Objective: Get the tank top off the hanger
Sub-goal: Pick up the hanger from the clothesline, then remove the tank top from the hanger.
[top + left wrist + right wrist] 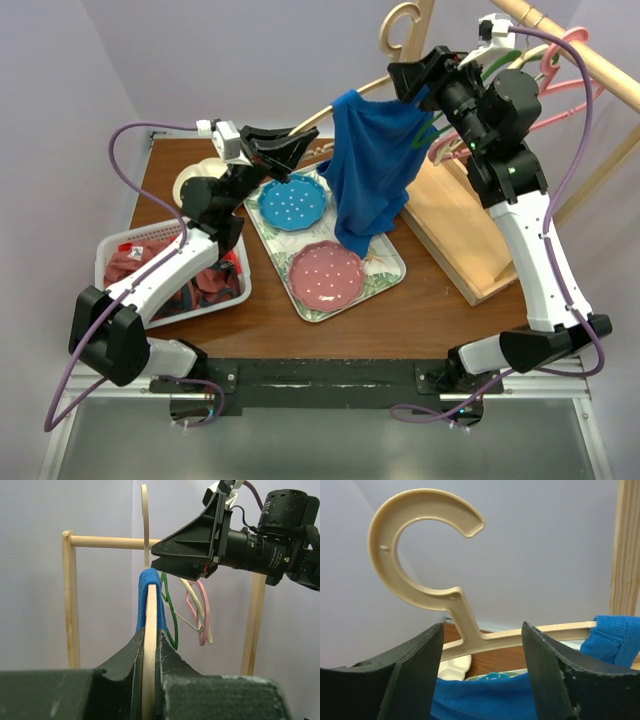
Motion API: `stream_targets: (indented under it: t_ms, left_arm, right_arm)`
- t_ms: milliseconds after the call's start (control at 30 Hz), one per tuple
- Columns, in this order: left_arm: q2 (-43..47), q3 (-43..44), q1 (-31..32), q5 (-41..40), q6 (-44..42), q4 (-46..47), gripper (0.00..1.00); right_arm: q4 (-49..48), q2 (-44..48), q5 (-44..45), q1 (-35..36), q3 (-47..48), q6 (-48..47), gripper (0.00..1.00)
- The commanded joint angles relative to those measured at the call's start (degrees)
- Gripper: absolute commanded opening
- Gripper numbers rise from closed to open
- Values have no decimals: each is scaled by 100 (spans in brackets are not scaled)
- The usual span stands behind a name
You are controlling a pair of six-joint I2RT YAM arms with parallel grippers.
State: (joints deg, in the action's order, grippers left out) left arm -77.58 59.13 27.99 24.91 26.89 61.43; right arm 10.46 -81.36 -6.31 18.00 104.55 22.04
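Observation:
The blue tank top [368, 178] hangs from a cream plastic hanger [404, 27] held in the air over the tray. My left gripper [296, 143] is shut on the hanger's left arm. In the left wrist view the cream bar [149, 645] sits pinched between the jaws [151, 632], with a blue strap [150, 597] looped over it just beyond. My right gripper [403, 84] is at the hanger's neck. In the right wrist view its fingers [482, 625] stand apart on either side of the neck under the hook [415, 540]. Blue fabric [485, 697] lies low between them.
A patterned tray [390, 262] holds a blue plate [293, 203] and a pink plate [325, 274] beneath the garment. A white basket [112, 243] of red clothes stands at the left. A wooden rack [465, 225] with a rod [585, 62] carrying green and pink hangers [562, 62] stands at the right.

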Motion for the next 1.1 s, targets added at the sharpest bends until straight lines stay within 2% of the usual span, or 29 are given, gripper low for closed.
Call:
stream_targets:
  t_ms: [0,100,233,600,633,700,733,833,867,933,1067]
  left_arm:
    - [261,89,-4,-109,26,545,0]
    - [287,72,-4,-56,79,589,0]
    - [305,63,-4,14,184,555,0]
    - [358,37,-4,172,264,475,0]
    - [366,28,-4,164,246,475,0]
    - [393,19,-4,138,246,440,0]
    - [393,19,-4,129,220,431,0]
    - [445,37,-4,32,63,48,1]
    - [524,37,-4,-142,-8,-147,26]
    - [638,-24,-4,-467,-157,-646,52]
    - [1199,-463,-4,-828,-79,-869,64]
  right_arm:
    - [-176,156,-327,11,100,19,64]
    - [-167,94,-336,19,109,55,60]
    - [-342,50,-318,19,74,11,48]
    - [-229,-204,-328,107,250,-244,44]
    - [-115,-231,-232,142,267,-323,32]
    - [-70,-213,-152,169,267,-385,16]
    - [-96,-179,-126,186,250,-437,1]
    - [-79,-108,-20,195,267,-508,0]
    - [-79,-90,76,195,293,-525,0]
    - [-123,-47,156,186,294,-569,0]
    - [-272,23,95,221,136,-631,0]
